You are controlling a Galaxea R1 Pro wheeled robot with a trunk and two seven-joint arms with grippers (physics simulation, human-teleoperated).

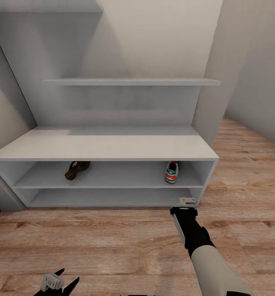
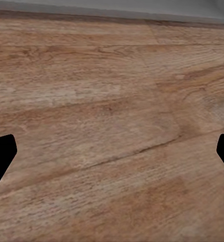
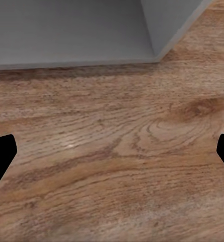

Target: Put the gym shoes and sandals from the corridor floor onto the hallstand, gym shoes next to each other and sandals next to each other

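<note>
The hallstand [image 1: 104, 147] stands against the wall ahead, pale grey with two long open compartments. In its upper compartment, one dark brown sandal [image 1: 77, 169] lies at the left and one white gym shoe [image 1: 171, 172] with green stripes and a red heel stands at the right, far apart. My right gripper [image 1: 186, 204] hovers low over the corridor floor [image 1: 125, 242], just in front of the rack's lower right corner [image 3: 162, 45]. In the right wrist view this gripper [image 3: 112, 156] is open and empty. My left gripper [image 1: 66, 278] is open over bare planks, also empty [image 2: 112, 156].
A long wall shelf [image 1: 131, 82] hangs above the rack's flat top. Walls close in at the left and at the right rear, where the wood floor [image 1: 252, 164] runs on past the rack's right end.
</note>
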